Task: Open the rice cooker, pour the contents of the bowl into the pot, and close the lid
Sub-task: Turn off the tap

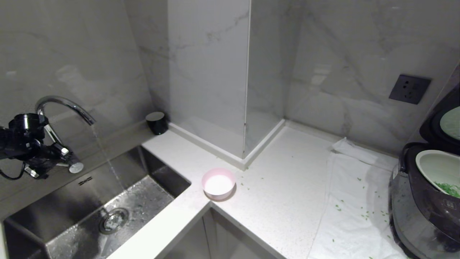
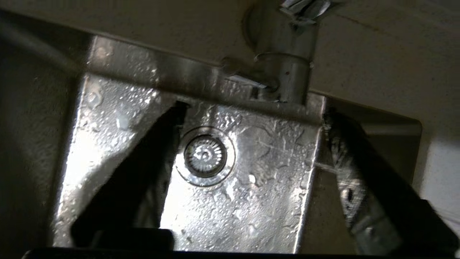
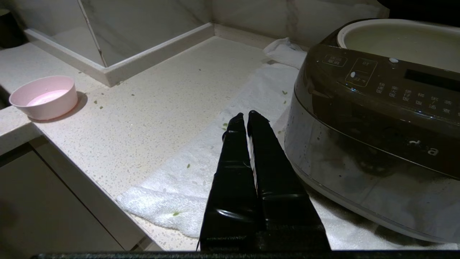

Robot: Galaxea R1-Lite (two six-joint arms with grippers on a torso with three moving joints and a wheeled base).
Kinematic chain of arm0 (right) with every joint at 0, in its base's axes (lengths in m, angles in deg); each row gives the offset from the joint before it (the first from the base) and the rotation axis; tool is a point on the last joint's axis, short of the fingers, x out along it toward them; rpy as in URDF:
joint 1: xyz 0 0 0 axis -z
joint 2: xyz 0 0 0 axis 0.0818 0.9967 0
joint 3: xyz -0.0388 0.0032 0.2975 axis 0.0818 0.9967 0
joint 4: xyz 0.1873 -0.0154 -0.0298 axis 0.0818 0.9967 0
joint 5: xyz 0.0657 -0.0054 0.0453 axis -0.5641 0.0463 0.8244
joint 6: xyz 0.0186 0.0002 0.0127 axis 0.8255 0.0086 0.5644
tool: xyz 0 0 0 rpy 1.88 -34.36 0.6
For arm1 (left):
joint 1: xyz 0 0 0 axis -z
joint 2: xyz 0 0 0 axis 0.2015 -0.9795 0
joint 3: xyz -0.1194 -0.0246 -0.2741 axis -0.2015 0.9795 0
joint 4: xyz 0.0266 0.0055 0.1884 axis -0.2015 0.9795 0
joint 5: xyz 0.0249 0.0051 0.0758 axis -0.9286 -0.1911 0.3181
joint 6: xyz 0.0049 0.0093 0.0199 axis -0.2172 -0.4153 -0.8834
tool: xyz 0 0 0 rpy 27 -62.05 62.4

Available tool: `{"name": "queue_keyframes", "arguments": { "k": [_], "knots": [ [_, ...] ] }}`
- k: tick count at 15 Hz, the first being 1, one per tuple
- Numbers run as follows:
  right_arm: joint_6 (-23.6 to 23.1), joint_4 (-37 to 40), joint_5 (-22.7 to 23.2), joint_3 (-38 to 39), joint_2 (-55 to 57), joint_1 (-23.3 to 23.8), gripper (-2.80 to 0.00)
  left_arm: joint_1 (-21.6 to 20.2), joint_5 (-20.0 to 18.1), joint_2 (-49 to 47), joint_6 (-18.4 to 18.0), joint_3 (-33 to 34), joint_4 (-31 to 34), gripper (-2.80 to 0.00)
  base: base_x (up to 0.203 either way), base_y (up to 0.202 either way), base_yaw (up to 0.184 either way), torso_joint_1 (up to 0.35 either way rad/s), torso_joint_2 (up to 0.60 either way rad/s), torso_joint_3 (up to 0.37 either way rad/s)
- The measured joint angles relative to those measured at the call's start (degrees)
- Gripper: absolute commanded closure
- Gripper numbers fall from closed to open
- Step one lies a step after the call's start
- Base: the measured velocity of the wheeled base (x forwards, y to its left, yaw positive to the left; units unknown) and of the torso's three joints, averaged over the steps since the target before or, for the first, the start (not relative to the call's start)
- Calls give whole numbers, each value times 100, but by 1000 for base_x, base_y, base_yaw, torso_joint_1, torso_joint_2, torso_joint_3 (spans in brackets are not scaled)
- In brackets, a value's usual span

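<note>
With the green bits [image 1: 447,188] already in the open rice cooker [image 1: 424,201] at far right and the bowl [image 1: 218,184] empty on the worktop [image 1: 287,194], only shutting the lid [image 1: 444,118] seems left, yet the left gripper [image 2: 248,172], fingers wide and empty, hangs over the sink [image 1: 72,219] by the running tap [image 1: 61,108], and the right gripper [image 3: 248,117], fingers pressed together, sits beside the cooker.

pink bowl [image 1: 218,184], brown rice cooker [image 3: 377,118]

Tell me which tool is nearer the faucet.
Left. The left tool hovers over the sink right by the faucet; the right tool sits shut beside the rice cooker, across the counter.
</note>
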Motion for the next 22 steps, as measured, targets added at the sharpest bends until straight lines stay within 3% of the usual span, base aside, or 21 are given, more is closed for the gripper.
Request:
{"name": "queue_keyframes", "arguments": {
  "k": [8,21,22],
  "knots": [
    [-2,-3,0,0,0,-2,0,-132,386,-714,-15,-921,20,0,0,0,0,0,0,0],
    [0,-1,0,0,0,0,0,-215,359,-803,-19,-1302,346,0,0,0,0,0,0,0],
    [0,-1,0,0,0,0,0,-215,364,-797,-16,-1324,395,-280,0,0,0,0,0,0]
  ]
}}
